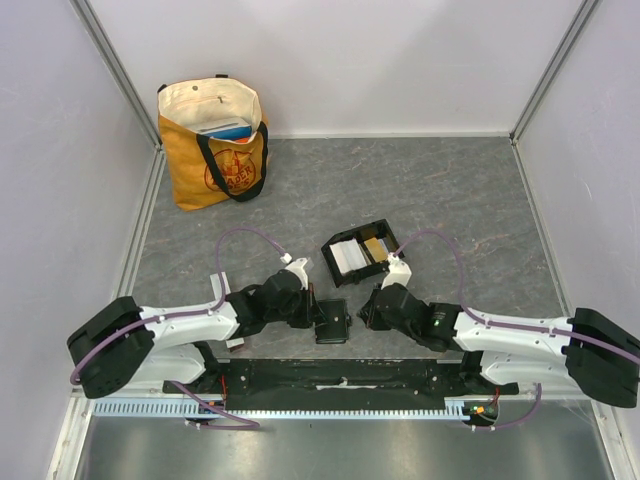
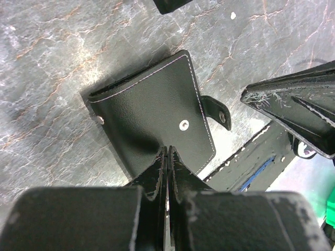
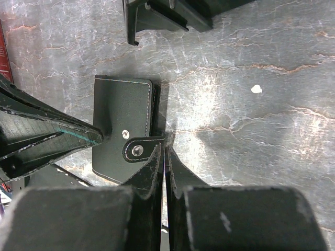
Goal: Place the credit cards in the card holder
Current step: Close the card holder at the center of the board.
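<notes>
Robotics lab test cell: white panel walls [image 1: 380, 60] on aluminium frame posts [image 1: 117, 70] enclose a grey marbled tabletop [image 1: 450, 190]; left arm [image 1: 180, 325] and right arm [image 1: 510, 335] mount on a black base rail [image 1: 340, 375].

I get bright, even overhead light, with glare on the grey marbled tabletop [image 3: 220, 89]. The flat black stitched wallet [image 2: 152, 115] casts a soft shadow; close foregrounds blur.

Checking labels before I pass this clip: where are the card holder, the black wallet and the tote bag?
card holder [image 1: 333, 264], top external view, on its left outer wall.
black wallet [image 2: 152, 120], left wrist view, on the middle of its front face.
tote bag [image 1: 215, 170], top external view, on its orange front panel.
</notes>
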